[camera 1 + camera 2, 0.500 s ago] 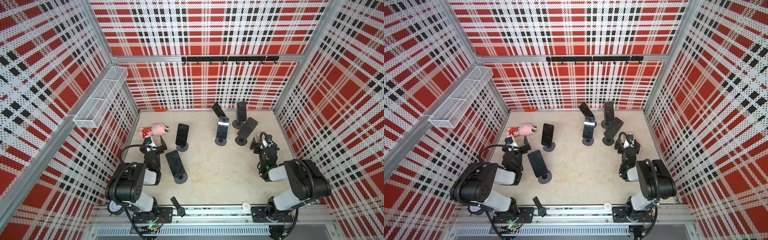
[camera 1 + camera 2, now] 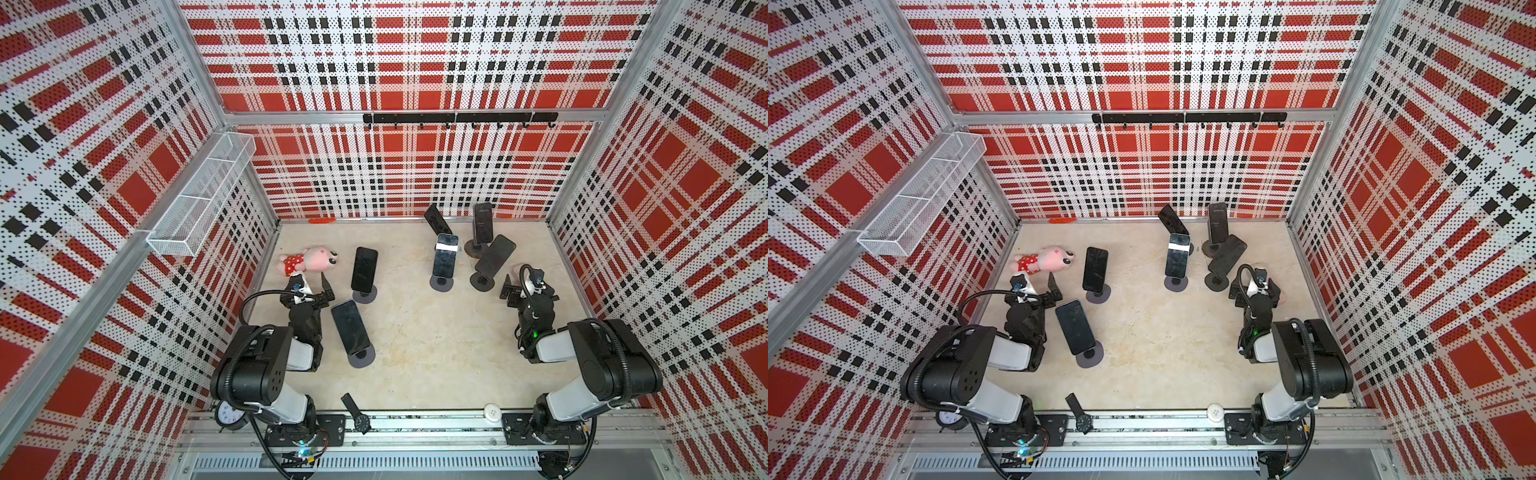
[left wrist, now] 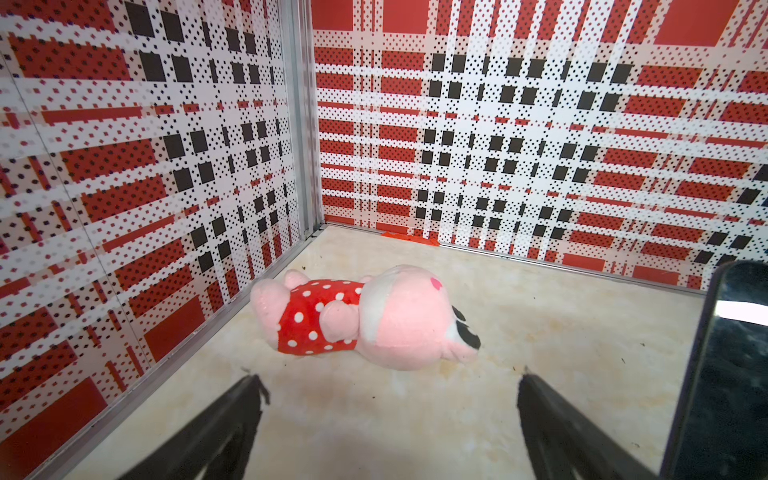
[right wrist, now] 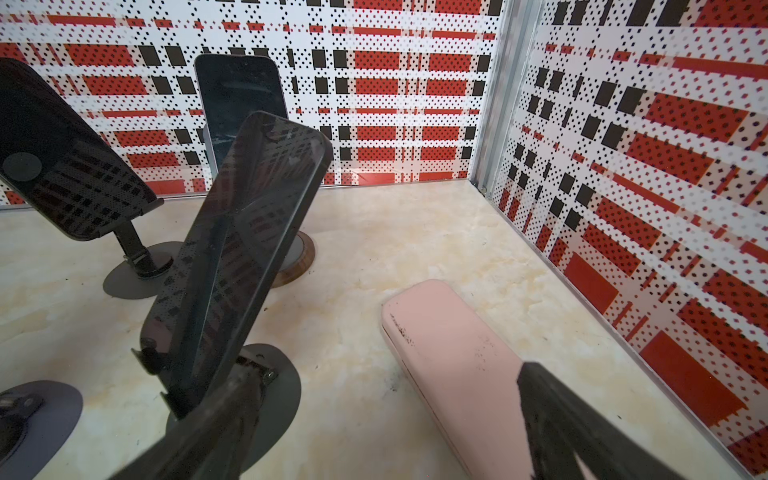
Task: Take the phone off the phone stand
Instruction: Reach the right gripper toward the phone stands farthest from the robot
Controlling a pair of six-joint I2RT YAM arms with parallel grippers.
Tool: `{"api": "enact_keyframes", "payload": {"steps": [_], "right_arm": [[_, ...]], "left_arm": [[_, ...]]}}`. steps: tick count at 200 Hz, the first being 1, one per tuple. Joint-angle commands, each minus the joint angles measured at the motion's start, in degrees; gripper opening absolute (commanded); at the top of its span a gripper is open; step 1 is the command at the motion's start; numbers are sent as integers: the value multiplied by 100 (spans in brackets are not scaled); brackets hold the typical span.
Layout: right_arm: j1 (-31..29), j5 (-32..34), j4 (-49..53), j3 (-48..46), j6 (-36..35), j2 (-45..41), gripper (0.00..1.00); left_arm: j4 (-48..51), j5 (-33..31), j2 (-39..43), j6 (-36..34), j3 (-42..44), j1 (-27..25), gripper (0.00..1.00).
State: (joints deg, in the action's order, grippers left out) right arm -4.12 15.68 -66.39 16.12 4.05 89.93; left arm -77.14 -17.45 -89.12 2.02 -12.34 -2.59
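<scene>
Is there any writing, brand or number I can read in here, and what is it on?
No text can be read anywhere.
The clock near the left arm's base: numerals on its face, too small to read.
The wristwatch on the front rail: dial too small to read.
The phones: screens dark, nothing written.

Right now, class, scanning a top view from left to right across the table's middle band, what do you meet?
Pink plush toy in a red polka-dot dress → upright black phone on a round-based stand → dark phone with a white band → tilted black phone on a stand
</scene>
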Motion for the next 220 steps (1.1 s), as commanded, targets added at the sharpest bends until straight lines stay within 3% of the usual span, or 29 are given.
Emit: {"api": "enact_keyframes", "payload": {"steps": [1, 71, 85, 104, 152, 180, 220], "right_arm": [[-1, 5, -175, -22, -61, 28, 100], [3, -8, -209, -38, -61, 25, 100], [4, -310, -461, -185, -169, 13, 100], [-1, -687, -710, -340, -308, -39, 100], [-1, -699, -1069, -885, -279, -784, 100], [-7, -781, 399, -750, -126, -1824, 100], [-1, -944, 3792, 571, 117, -3078, 100]], "left_arm": [[-232, -83, -39, -107, 56, -28, 98], [-300, -45, -34, -148, 106, -44, 98], [-554, 290, 2, -247, 267, -40, 98], [-1333, 1328, -2, -344, 691, 176, 98], [-1412, 1182, 304, -386, 846, 114, 98], [-906, 750, 868, -233, 854, 92, 98], [-511, -218, 1710, -200, 928, -140, 98]]}}
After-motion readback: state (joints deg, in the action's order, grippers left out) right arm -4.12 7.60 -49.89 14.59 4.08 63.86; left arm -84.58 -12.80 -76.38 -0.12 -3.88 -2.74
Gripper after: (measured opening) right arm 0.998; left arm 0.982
